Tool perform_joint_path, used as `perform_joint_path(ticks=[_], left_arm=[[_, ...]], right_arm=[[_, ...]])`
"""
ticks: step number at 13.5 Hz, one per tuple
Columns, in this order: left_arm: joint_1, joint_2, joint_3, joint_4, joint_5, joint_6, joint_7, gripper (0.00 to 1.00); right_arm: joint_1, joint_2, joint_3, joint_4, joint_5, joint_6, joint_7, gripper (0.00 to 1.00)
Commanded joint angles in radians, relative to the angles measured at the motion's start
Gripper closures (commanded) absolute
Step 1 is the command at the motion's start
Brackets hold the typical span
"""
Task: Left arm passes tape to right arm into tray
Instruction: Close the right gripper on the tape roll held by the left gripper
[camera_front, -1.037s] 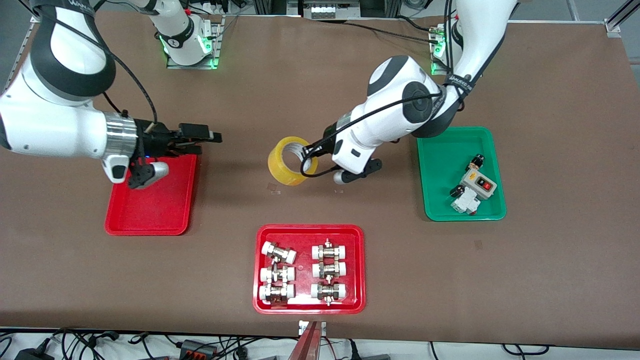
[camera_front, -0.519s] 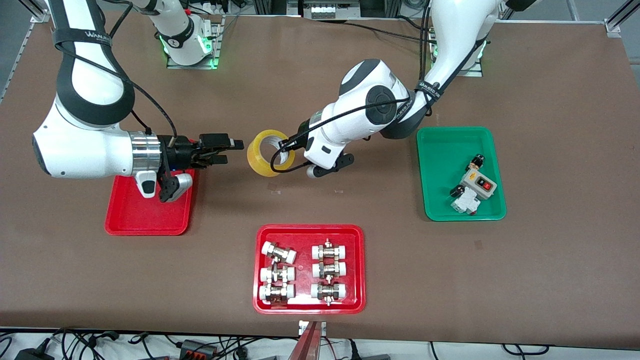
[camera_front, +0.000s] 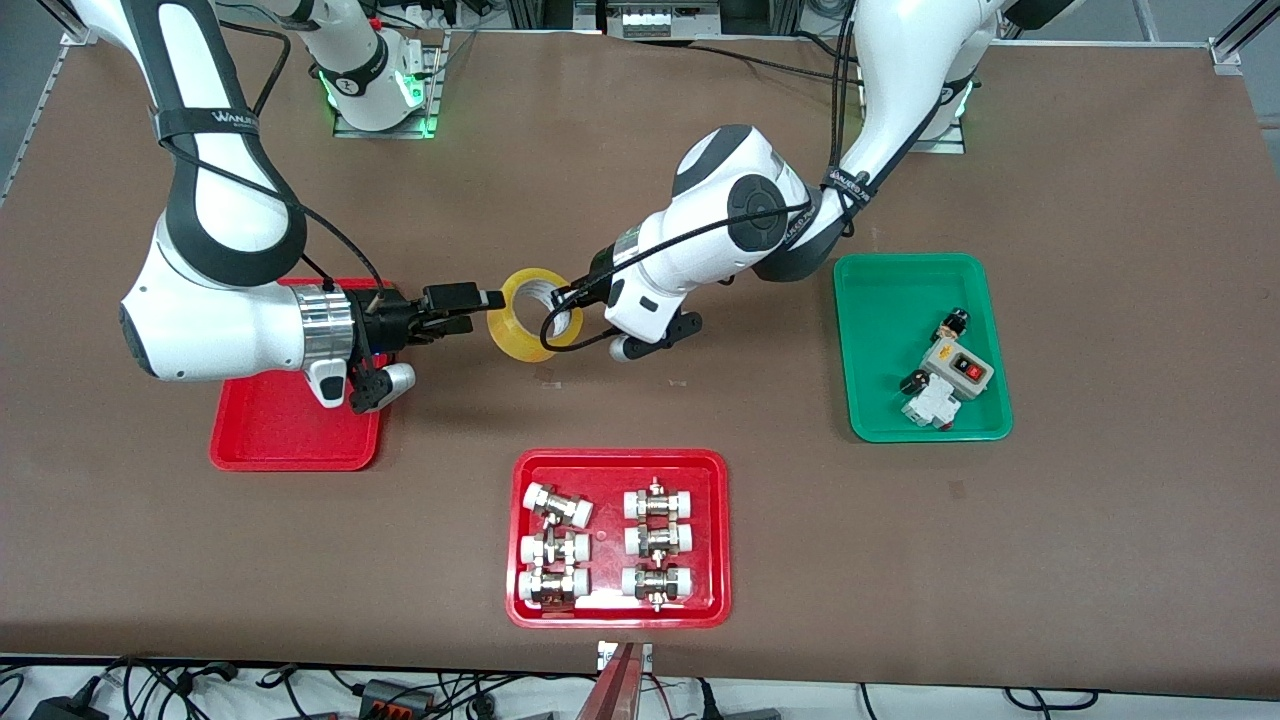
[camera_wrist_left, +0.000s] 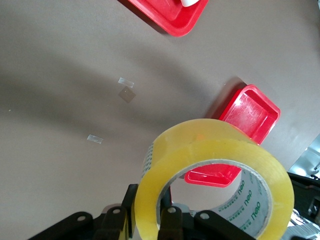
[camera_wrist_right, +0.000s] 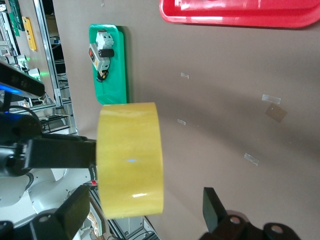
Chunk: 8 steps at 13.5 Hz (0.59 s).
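Left gripper (camera_front: 568, 312) clamped on the tape (camera_front: 528, 313) — roll held in the air over bare table between the two arms — while the right gripper (camera_front: 478, 305), fingers spread wide apart, straddles the roll's rim without closing, beside the plain red tray (camera_front: 290, 435).

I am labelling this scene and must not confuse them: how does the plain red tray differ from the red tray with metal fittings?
The plain red tray holds no fittings, while the red tray of fittings holds six metal fittings in two columns. The plain tray lies toward the right arm's end, partly under the right arm; the other lies uncovered, nearer the front camera. Both are red, rectangular and rimmed.
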Motion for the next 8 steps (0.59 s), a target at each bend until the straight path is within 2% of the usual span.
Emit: perform_joint_path(ticks=[1, 3, 8], left_arm=[[-0.013, 0.021, 0.001, 0.041, -0.001, 0.003, -0.016, 1.00], [-0.018, 0.035, 0.001, 0.066, -0.002, 0.003, -0.018, 1.00], [-0.028, 0.056, 0.003, 0.097, -0.001, 0.003, -0.028, 1.00]], right_arm=[[0.005, 0.018, 0.000, 0.011, 0.032, -0.003, -0.019, 0.00], [0.008, 0.021, 0.000, 0.008, 0.084, -0.012, -0.017, 0.00], [0.008, 0.029, 0.000, 0.008, 0.085, -0.017, -0.017, 0.01]])
